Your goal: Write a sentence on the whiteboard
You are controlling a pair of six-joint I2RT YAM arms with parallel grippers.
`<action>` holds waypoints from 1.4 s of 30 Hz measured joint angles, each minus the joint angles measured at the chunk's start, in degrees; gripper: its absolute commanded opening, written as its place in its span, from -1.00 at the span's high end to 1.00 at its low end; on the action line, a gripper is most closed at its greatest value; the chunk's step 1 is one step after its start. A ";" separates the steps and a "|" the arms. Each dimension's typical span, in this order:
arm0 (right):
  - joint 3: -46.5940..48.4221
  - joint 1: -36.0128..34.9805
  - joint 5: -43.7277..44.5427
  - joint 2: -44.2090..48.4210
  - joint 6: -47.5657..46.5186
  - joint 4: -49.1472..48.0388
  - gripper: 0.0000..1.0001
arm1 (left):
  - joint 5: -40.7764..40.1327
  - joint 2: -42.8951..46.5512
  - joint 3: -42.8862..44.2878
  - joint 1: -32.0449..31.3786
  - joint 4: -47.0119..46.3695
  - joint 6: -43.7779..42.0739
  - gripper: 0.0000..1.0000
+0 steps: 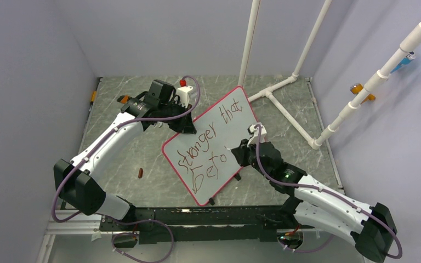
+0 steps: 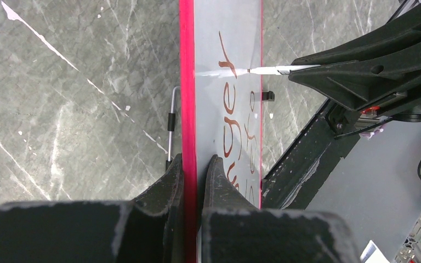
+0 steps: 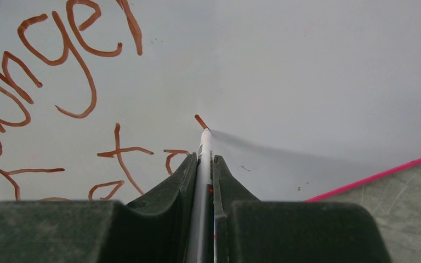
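Fingers [image 2: 167, 183] of the left gripper [image 2: 195, 161] are drawn nearly together, with only the thin pink-red rim of the large glossy white whiteboard [image 1: 219, 137] between them. They clamp the board's edge from both sides. In the overhead view this grip sits on the board's upper-left edge, and the board lies slanted over the middle of the grey marbled tabletop [image 1: 142, 109], small black clips [image 1: 237, 177] showing along its lower-right edge.

Across the board runs the dark-red handwritten sentence [image 1: 200, 143]. The top line reads "stronger that". Below it stand the letters "Befo", and just past the "o" is a short fresh slanted stroke [image 3: 200, 120]. By my reading two words are complete and the third is cut off partway, so the writing is mostly done. A few closing letters appear to be left, and there is plenty of bare white to the right of the stroke to take them.

On the right, the right gripper [image 3: 203, 159] has its fingers closed as tightly as the slim white marker [image 3: 204, 143] allows. The barrel is squeezed lengthwise between the pads and pokes out ahead of them. Its tip touches the board at the lower end of the new stroke, and the left wrist view shows the same contact from the side.
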State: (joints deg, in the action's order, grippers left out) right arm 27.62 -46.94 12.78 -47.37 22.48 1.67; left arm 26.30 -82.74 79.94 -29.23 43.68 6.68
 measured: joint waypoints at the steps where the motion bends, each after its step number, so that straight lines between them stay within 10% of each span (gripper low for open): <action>1: -0.22 0.02 0.00 0.20 0.22 0.07 1.00 | -0.02 0.00 0.00 0.00 0.02 0.07 1.00; 42: 2.01 0.04 -0.85 -1.07 4.33 8.20 1.00 | -0.42 0.00 0.02 0.04 0.09 0.26 1.00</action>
State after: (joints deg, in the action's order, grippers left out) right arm 29.63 -46.89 11.92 -48.45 26.81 9.87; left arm 25.89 -82.74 79.96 -29.19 43.77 6.94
